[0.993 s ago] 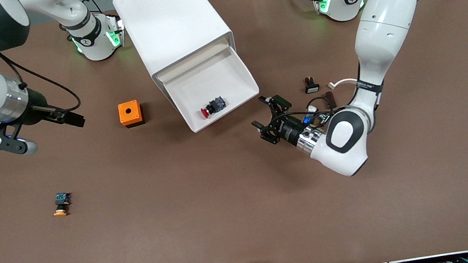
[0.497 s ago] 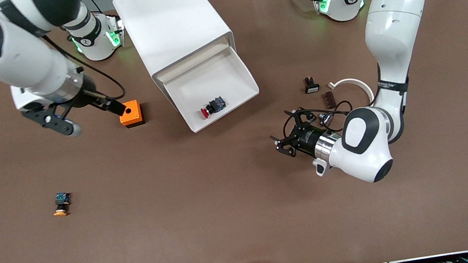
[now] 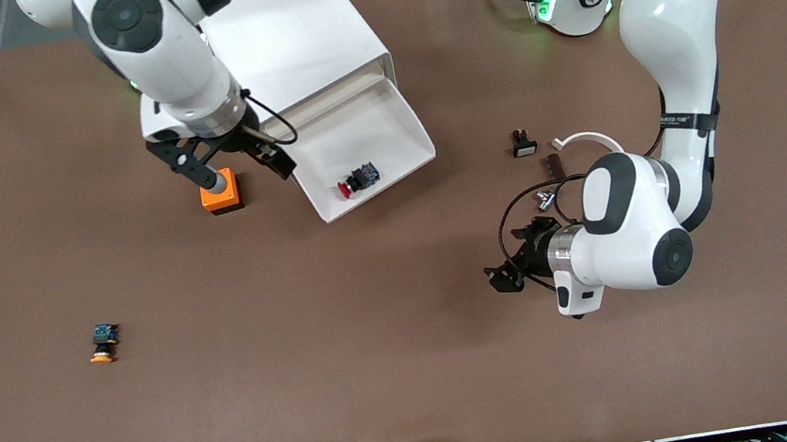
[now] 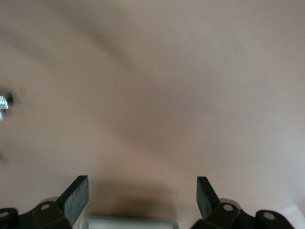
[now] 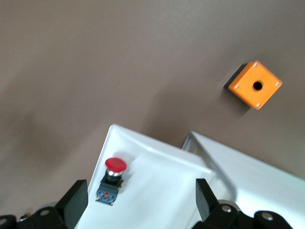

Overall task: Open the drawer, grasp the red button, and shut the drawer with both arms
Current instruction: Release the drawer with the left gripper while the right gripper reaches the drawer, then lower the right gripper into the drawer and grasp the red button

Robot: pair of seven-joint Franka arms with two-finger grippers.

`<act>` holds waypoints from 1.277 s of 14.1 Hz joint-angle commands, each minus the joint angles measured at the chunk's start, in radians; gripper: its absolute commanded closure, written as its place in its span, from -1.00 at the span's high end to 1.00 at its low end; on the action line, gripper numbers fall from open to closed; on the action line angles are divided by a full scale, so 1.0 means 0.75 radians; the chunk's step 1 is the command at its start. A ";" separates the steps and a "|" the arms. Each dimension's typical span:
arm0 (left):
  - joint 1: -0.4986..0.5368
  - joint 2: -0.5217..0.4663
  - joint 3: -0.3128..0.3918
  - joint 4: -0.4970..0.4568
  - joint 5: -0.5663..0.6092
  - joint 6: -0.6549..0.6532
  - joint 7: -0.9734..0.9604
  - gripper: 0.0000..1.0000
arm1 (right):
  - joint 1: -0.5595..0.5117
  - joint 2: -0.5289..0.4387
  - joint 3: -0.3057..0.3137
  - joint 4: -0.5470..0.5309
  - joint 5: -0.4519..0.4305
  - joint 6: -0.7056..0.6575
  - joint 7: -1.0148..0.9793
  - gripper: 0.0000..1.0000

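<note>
Brown worktop point(image 3: 386, 378): wide-fingered right gripper point(image 3: 235, 168) should descend squarely over the button point(image 3: 358, 179) in the opened drawer point(image 3: 379, 125); left gripper point(image 3: 505, 278) waits, fingers wide.

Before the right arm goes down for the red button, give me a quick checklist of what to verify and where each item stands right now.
1. Drawer pulled out of the cabinet: ok.
2. Red button lying in the drawer, uncovered: ok.
3. Right gripper open and empty: ok.
4. Right gripper lined up over the button: not ok; it hangs by the drawer's edge, above the orange box.
5. Left gripper away from the drawer: ok; it is open over bare table.
6. Right wrist view shows the button between its fingers: not ok, it sits close to one finger.
</note>
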 commanded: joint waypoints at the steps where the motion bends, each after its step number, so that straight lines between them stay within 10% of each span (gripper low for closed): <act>1: -0.037 -0.044 0.013 -0.029 0.160 0.108 0.027 0.98 | 0.085 0.048 -0.016 -0.028 0.001 0.106 0.169 1.00; 18: -0.177 -0.142 -0.015 -0.074 0.635 0.135 0.002 0.99 | 0.220 0.478 -0.016 0.120 -0.017 0.328 0.480 0.86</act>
